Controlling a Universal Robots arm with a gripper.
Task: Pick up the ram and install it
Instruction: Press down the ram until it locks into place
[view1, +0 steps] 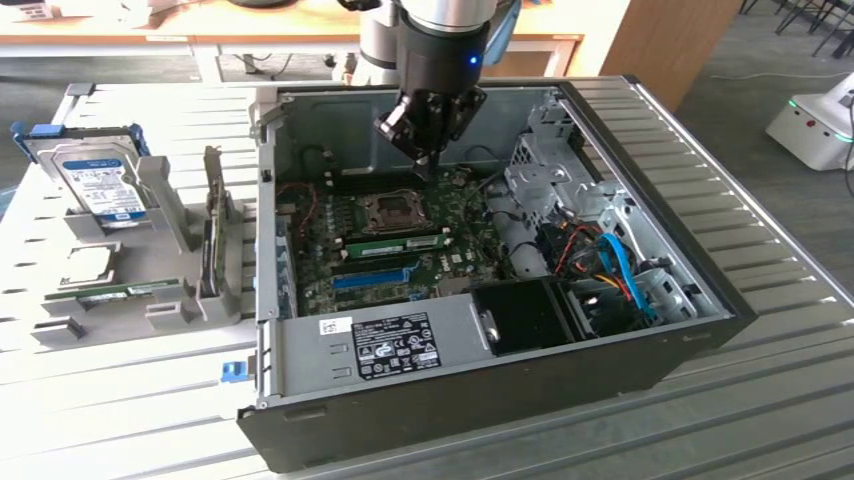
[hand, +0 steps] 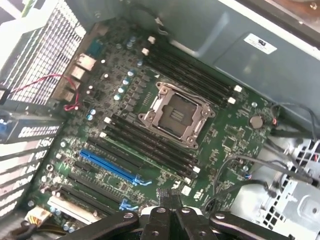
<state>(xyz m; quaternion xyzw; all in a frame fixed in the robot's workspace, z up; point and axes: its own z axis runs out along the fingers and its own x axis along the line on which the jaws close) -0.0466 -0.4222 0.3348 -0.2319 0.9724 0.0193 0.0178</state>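
Ram: thin green stick (view1: 127, 292), lying flat in a grey holder rack (view1: 180, 240) outside the computer case (view1: 441, 400), well away from the CPU socket (view1: 396, 208) toward the exterior view's left.
Why there: the rack keeps parts apart and reachable from above; the stick is untouched, so pickup looks not yet done.
Gripper: (view1: 424, 160) hangs inside the case, above the motherboard and just beyond the CPU socket from the exterior camera.
Fingers: pressed together, nothing between them; the wrist view shows the tips meeting with bare board beneath.
Memory slots: long black rows on both sides of the CPU socket.
Doubtful: a pale green strip (view1: 404, 241) beside the CPU socket, on the near side, could be a seated stick; cannot tell.
Blue slot: (view1: 371, 277) nearer the exterior camera than the CPU socket, empty.
Hard drive: (view1: 104, 185) upright in the same rack, farther from the CPU socket than the ram.
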